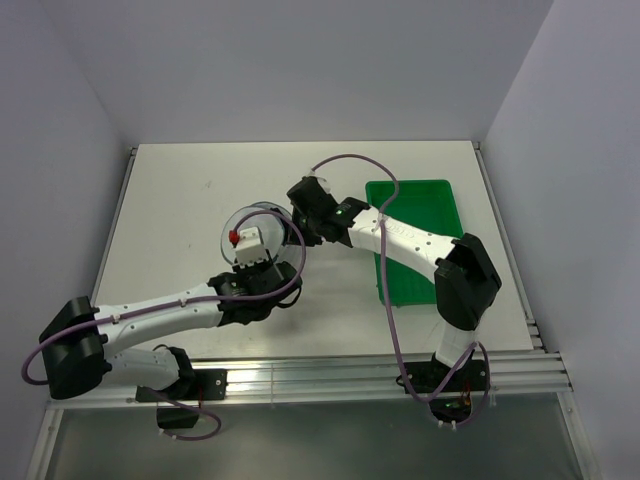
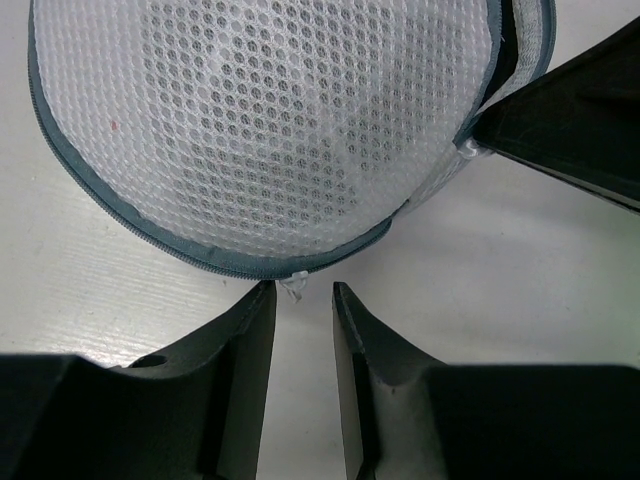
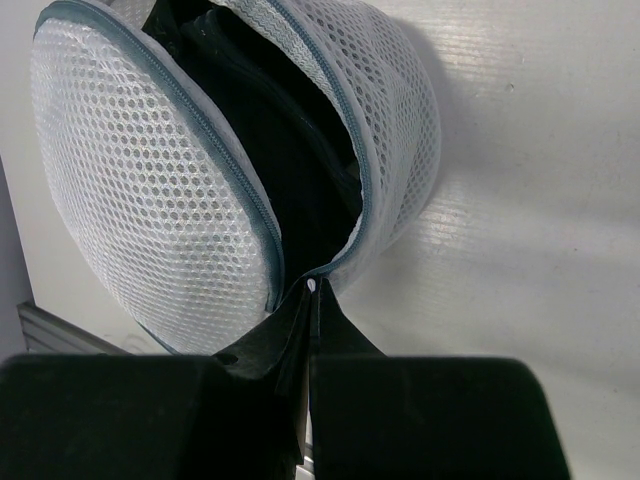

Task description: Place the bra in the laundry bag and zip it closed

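1. The laundry bag (image 2: 260, 130) sits on the table (image 1: 180, 200), at roughly 9 o'clock from the green tray (image 1: 430, 200). The bra (image 3: 270, 150) is already inside it. It shows as dark fabric through the unzipped gap and nothing hangs out.
2. Containers: the bag holds the bra and the zipper is only partly closed. No garment shows in the part of the tray that the arm doesn't cover.
3. Handling, my guess: the mesh is light, floppy and collapses easily, so the whole bag will probably slide or spin if you tug the zip with nothing bracing it. The bra is soft, so it'll squash down but could bulge into the zipper track. The best places to hold look like the stiffer grey zipper rim or the little tabs, not the mesh.
4. The right gripper (image 3: 312, 295) is at the bag's 2 o'clock in the top view. Its fingers are pressed tight together, pinching the rim right where the gap ends.
5. The left gripper (image 2: 303, 295) is at the bag's 6 o'clock, parted by a narrow slot. A small white tab (image 2: 291, 287) sits at the mouth of that slot but isn't clamped yet.
6. The zipping step looks unfinished.
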### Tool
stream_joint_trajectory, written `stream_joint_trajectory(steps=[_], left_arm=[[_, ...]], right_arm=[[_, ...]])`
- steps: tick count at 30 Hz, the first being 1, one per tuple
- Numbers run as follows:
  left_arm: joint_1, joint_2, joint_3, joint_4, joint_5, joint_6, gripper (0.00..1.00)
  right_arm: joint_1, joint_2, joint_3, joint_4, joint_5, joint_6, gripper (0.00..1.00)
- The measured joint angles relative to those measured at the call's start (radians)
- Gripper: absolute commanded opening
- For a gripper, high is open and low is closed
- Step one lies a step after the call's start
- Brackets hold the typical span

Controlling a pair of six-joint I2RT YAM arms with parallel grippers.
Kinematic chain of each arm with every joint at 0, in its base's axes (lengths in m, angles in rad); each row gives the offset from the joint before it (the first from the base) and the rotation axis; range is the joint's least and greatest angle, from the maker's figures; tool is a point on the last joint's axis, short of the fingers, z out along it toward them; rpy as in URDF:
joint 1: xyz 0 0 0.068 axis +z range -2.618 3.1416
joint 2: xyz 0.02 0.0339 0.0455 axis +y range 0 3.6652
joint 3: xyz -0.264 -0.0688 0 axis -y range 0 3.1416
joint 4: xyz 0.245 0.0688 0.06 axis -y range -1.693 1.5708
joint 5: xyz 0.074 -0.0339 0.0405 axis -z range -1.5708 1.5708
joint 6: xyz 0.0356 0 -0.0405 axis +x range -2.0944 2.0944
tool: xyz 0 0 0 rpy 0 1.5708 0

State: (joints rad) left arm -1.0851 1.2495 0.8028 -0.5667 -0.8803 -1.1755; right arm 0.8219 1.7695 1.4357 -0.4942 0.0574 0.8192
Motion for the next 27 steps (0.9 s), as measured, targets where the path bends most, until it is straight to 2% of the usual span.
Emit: stream_joint_trajectory(steps=[11, 27], left_arm=[[0.032, 0.006, -0.005, 0.036, 0.032, 0.030, 0.31], [0.052, 0.008, -0.031, 0.049, 0.054, 0.038, 0.18]], right_arm=[[0.000, 0.000, 0.000, 0.000, -0.003, 0.003, 0.00], [0.000, 0.000, 0.000, 0.000, -0.007, 0.003, 0.00]])
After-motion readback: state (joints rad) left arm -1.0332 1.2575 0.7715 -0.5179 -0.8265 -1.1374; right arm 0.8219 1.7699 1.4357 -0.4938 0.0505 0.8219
